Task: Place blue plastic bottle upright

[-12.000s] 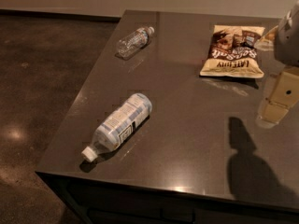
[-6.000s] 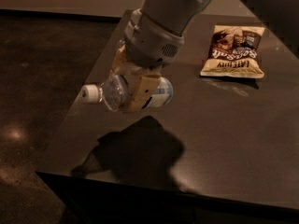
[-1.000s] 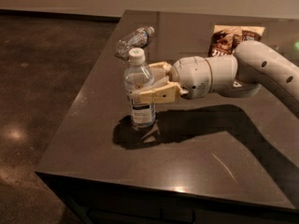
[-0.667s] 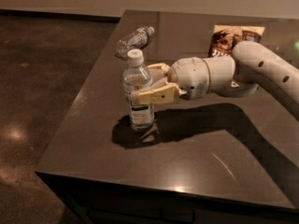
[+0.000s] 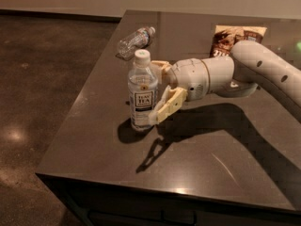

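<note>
The blue plastic bottle (image 5: pixel 142 92) stands upright on the dark table (image 5: pixel 202 149), near its left side, white cap up and the dark text panel facing me. My gripper (image 5: pixel 157 92) is at the bottle's right side, reaching in from the right on the white arm (image 5: pixel 263 69). Its cream fingers are spread apart. The near finger (image 5: pixel 167 106) angles down beside the label. The far finger (image 5: pixel 160 66) is behind the bottle's shoulder. Neither finger clamps the bottle.
A smaller clear bottle without a label (image 5: pixel 135 40) lies on its side at the table's far left. A snack bag (image 5: pixel 229 37) lies at the back, partly behind my arm. The table's left edge (image 5: pixel 84 95) is close to the standing bottle.
The gripper was open at the upright bottle 1.0 s and 0.7 s ago. Now its fingers are still open. The bottle stays standing in the same spot.
</note>
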Robot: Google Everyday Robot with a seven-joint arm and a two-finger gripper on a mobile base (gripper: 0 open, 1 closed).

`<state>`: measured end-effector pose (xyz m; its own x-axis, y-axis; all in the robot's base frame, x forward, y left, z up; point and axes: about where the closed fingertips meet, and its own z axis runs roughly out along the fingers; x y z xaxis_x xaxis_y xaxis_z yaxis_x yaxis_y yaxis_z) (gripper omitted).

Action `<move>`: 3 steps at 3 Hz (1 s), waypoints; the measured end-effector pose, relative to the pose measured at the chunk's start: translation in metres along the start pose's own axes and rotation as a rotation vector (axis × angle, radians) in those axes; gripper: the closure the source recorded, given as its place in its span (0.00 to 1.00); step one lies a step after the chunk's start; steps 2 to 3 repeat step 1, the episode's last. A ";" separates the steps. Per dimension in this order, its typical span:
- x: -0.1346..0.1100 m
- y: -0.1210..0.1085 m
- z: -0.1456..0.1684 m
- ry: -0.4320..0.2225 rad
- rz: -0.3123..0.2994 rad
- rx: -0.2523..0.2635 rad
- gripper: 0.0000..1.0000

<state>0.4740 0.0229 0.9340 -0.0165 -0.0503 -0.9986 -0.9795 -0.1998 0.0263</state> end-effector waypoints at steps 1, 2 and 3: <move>0.000 0.000 0.000 0.000 0.000 0.000 0.00; 0.000 0.000 0.000 0.000 0.000 0.000 0.00; 0.000 0.000 0.000 0.000 0.000 0.000 0.00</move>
